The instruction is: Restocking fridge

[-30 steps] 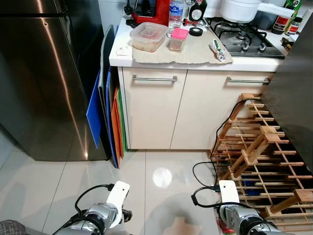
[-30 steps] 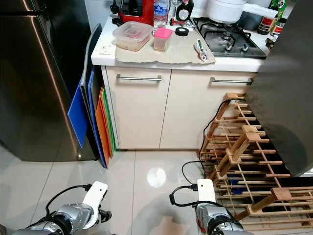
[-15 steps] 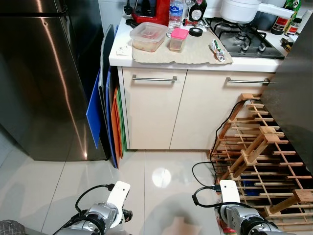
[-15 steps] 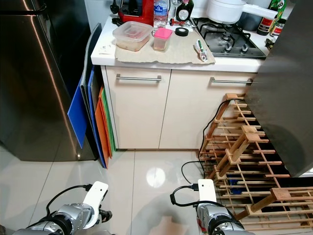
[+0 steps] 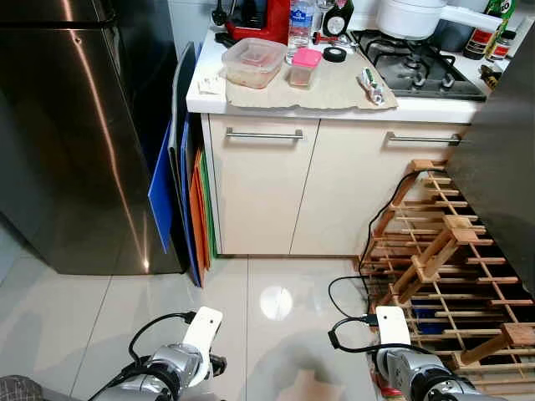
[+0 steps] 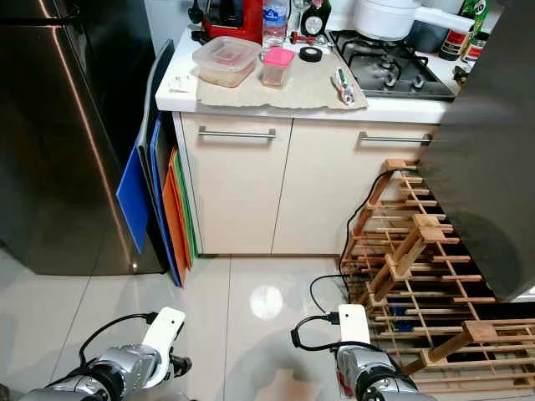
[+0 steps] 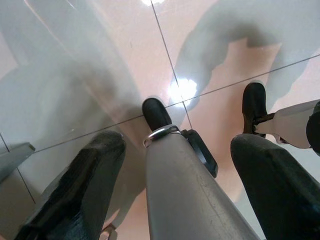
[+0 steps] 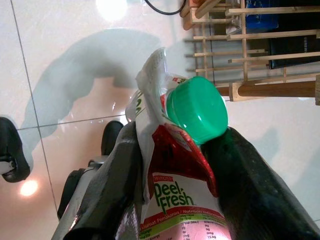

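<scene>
The steel fridge point(image 5: 58, 134) stands shut at the left, beside the counter. My right gripper point(image 8: 172, 165) hangs well above the floor, shut on a Peel Fresh juice carton point(image 8: 175, 195) with a green cap point(image 8: 196, 108); the black fingers point(image 8: 250, 190) press on both sides of it. In the eye views that right arm point(image 5: 410, 368) shows at the bottom edge, beside the wooden rack. My left gripper point(image 7: 175, 165) hangs idle over the tiles, open, with nothing between its fingers point(image 7: 80, 185). The left arm point(image 5: 180, 363) is at the bottom left.
A wooden rack point(image 5: 443, 259) lies on the floor at the right, a black cable point(image 5: 351, 292) trailing beside it. Coloured boards point(image 5: 188, 192) lean between fridge and cabinet point(image 5: 267, 184). The counter point(image 5: 301, 83) holds food containers point(image 5: 253, 61), a bottle and a gas hob point(image 5: 414, 58).
</scene>
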{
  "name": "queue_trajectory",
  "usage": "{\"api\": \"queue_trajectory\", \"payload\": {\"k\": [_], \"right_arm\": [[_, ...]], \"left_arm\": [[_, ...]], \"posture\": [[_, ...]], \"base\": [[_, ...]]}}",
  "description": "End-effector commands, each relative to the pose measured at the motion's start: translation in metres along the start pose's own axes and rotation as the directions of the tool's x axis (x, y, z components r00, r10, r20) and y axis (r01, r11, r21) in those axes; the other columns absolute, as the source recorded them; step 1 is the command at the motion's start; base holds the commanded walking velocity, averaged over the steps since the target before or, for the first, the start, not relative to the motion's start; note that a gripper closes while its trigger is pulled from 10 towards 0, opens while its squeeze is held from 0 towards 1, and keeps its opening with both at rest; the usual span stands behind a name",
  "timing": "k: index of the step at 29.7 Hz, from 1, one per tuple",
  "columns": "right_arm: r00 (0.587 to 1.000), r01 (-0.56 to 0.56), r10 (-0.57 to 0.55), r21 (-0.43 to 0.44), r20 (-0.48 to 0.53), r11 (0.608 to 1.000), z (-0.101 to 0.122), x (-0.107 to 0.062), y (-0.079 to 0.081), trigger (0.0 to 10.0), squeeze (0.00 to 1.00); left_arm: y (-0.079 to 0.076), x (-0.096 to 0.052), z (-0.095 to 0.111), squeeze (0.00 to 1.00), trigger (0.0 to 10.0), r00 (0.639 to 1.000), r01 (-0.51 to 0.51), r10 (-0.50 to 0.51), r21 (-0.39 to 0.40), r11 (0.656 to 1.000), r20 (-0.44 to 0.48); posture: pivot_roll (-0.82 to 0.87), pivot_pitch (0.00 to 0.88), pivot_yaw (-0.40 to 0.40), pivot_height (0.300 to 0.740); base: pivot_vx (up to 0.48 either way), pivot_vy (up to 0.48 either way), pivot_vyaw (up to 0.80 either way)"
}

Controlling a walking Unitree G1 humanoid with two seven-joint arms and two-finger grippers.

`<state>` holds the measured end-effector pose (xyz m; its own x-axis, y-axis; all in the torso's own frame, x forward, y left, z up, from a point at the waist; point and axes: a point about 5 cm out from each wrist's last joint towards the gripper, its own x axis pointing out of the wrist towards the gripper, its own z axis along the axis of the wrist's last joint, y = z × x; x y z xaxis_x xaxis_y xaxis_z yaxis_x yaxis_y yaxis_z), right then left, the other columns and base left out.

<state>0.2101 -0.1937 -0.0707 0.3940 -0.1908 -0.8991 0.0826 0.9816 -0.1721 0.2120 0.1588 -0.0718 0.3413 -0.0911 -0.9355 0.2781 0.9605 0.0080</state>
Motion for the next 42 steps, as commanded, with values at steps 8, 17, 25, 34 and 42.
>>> {"api": "queue_trajectory", "payload": {"k": [8,17,25,34,42], "right_arm": [[1.0,0.004,-0.004,0.017,0.023,1.0,0.0072,-0.0006,-0.001,10.0,0.0],[1.0,0.001,-0.002,0.013,0.022,1.0,0.0065,-0.0006,-0.0009,10.0,0.0],[1.0,0.001,-0.001,0.014,0.021,1.0,0.0054,-0.0004,-0.0012,10.0,0.0],[1.0,0.0,0.0,0.016,0.019,1.0,0.0051,-0.0004,-0.0012,10.0,0.0],[1.0,0.001,-0.001,0.013,0.021,1.0,0.0057,-0.0004,-0.0013,10.0,0.0]], "left_arm": [[0.0009,-0.0005,0.0028,0.0,10.0,1.0,-0.002,0.002,0.002,1.0,0.008],[0.001,-0.0004,0.002,0.0,10.0,1.0,-0.001,0.001,0.004,1.0,0.007],[0.0004,-0.0002,0.001,0.0,10.0,1.0,0.001,-0.001,0.003,1.0,0.005],[0.0002,-0.0001,0.0008,0.0,10.0,1.0,0.002,-0.002,0.001,1.0,0.004],[0.0002,-0.0002,0.0014,0.0,10.0,1.0,0.002,-0.002,0.004,1.0,0.006]], "posture": [[0.11,0.0,-0.052,0.74],[0.11,0.0,-0.051,0.74],[0.11,0.0,-0.049,0.74],[0.11,0.0,-0.051,0.74],[0.11,0.0,-0.054,0.74]], "base": [[0.0,0.0,0.0],[0.0,0.0,0.0],[0.0,0.0,0.0],[0.0,0.0,0.0],[0.0,0.0,0.0]]}}
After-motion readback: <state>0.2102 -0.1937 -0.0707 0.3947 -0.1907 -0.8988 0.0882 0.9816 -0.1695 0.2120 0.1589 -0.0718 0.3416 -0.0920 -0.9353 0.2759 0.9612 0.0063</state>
